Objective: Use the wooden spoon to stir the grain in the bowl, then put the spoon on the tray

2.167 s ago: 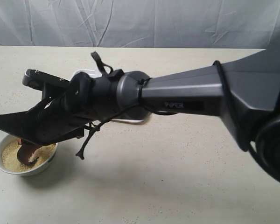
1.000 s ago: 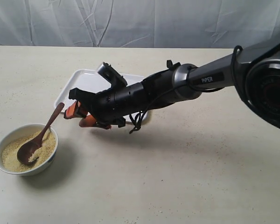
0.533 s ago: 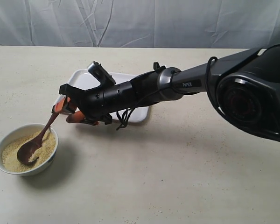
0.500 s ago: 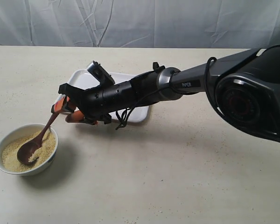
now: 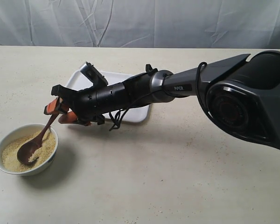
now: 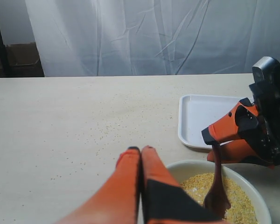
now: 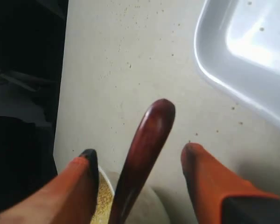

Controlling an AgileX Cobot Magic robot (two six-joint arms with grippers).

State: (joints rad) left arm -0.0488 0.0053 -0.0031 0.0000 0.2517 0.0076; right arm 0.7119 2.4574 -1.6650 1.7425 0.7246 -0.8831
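The bowl (image 5: pixel 1 145) stands on the worktop (image 5: pixel 186 168) at the near left of the exterior view, filled with grain (image 5: pixel 10 157). The spoon (image 5: pixel 41 136) rests in it. Its head is sunk in the grain and its handle leans up over the rim towards the tray (image 5: pixel 136 114), which lies just behind the bowl and apart from it.

The right end effector (image 5: pixel 56 112) reaches across from the right, and its orange fingers (image 5: pixel 49 108) sit either side of the handle's top end. In the right wrist view the fingers are spread wide. The handle's tip (image 7: pixel 151 130) stands in the gap with space on both sides, so the spoon is bracketed but not gripped. A corner of the tray (image 7: pixel 224 74) shows beyond the tip.

The left end effector (image 6: pixel 141 150) is in front of the bowl's rim (image 6: pixel 192 164). Its two fingers are pressed together and hold nothing. From this view the right end effector (image 6: pixel 210 145) hangs over the far side of the bowl with the spoon's handle (image 6: pixel 217 175) dropping from between its tips into the grain (image 6: pixel 245 205).

Small white lettering on the right arm's forearm (image 5: pixel 179 87) appears to read "PIPER". Loose specks of grain (image 6: pixel 100 133) lie scattered on the worktop.
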